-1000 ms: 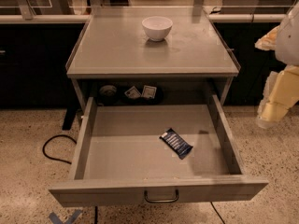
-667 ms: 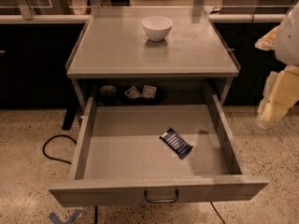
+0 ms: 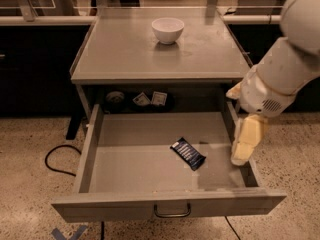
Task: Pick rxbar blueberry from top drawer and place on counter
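Swinging in from the right edge, the arm (image 3: 287,66) is now hanging the gripper (image 3: 245,146) over the drawer's (image 3: 89,151) right wall; it is open and empty. The blue bar (image 3: 188,153) is lying on the drawer floor, near the gripper's left. A bowl (image 3: 167,30) is sitting on the counter (image 3: 120,56).
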Robot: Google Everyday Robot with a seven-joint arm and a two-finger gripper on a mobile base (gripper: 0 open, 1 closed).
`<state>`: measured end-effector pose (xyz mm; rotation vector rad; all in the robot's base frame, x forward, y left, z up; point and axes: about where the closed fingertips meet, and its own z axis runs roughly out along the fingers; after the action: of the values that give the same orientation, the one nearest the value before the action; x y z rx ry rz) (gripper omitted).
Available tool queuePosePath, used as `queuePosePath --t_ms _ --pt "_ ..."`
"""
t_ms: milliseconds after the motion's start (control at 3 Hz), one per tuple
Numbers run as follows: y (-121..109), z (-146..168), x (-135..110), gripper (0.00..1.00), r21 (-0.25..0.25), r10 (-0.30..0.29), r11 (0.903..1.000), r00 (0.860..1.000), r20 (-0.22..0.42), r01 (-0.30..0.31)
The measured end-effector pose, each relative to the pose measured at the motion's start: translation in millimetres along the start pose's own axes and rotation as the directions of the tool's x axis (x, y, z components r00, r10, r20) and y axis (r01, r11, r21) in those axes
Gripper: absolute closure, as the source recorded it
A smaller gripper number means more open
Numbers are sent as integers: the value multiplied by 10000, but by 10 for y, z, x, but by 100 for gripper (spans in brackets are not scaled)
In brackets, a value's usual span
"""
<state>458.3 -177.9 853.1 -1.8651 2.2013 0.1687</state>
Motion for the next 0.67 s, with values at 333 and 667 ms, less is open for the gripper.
queuePosePath --t_ms 333,667 --pt "-76 841 -171 0 -580 -405 9974 9989 217 417" --pt "-294 1066 -432 0 454 -394 9983 9972 642 365"
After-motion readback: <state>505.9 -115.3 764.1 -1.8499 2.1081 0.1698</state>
